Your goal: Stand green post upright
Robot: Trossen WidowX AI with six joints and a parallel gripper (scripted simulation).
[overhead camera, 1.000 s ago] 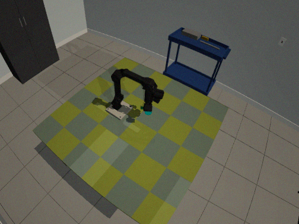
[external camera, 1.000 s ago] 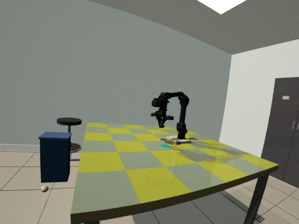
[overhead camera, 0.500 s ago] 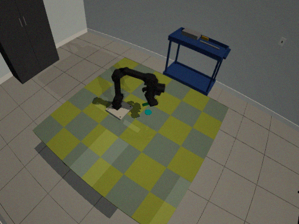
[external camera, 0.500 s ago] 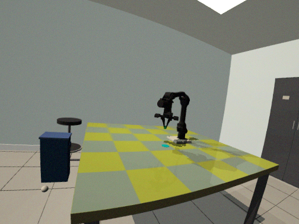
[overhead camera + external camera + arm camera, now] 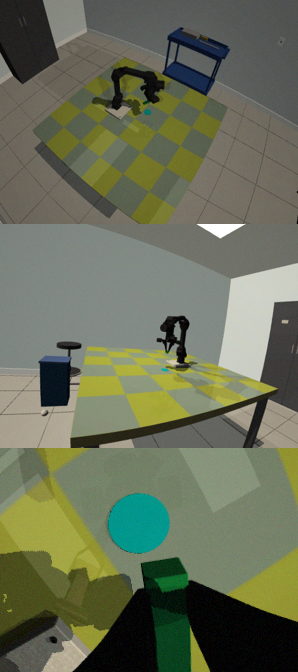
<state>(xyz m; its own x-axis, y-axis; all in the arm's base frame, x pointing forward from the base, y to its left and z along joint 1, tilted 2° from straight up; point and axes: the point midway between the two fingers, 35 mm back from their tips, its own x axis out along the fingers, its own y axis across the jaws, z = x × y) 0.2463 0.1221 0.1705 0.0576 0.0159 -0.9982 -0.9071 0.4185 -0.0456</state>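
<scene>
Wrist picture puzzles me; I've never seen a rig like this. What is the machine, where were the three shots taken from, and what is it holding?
The machine is a black jointed arm bolted to a checkered table. One shot looks down from high up, one looks from the side of the room, and one looks from a camera on the arm's wrist, down past its gripper. The dark shapes there are its fingers, shut on a green post. On the table just beyond the post's tip lies a flat cyan circle, the post's target.
</scene>
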